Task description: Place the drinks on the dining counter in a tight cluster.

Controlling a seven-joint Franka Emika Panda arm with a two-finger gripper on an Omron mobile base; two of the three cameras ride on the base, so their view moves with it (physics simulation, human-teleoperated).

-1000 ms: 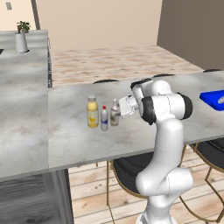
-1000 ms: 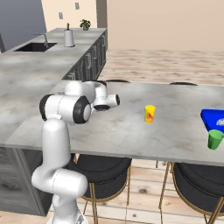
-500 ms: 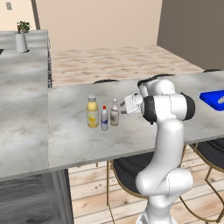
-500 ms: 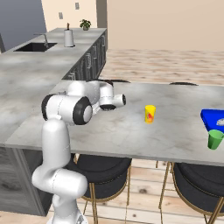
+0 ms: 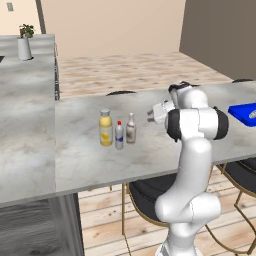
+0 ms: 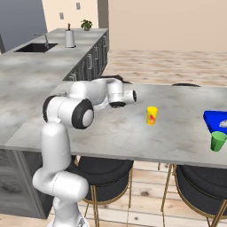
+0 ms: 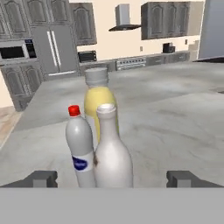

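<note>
Yellow bottle (image 7: 99, 109) partly hidden behind brown-and-white bottle (image 7: 111, 153); blue tray (image 5: 243, 112) cut off.

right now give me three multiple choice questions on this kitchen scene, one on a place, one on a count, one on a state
1. Where does the yellow bottle stand among the three drinks, seen from the left base view?
A. at the left end
B. in the middle
C. at the right end

2. How many bottles stand together on the dining counter?
A. two
B. three
C. five

3. How do the jaws of the gripper stand?
A. shut on the yellow bottle
B. shut on nothing
C. open, holding nothing

Answers:
1. A: the silver-grey bottle and the brown-and-white bottle both stand to its right.
2. B: the yellow, silver-grey and brown-and-white bottles form one tight group.
3. C: in the hand view the fingertips sit wide apart with the bottles ahead of them, ungripped.
</note>
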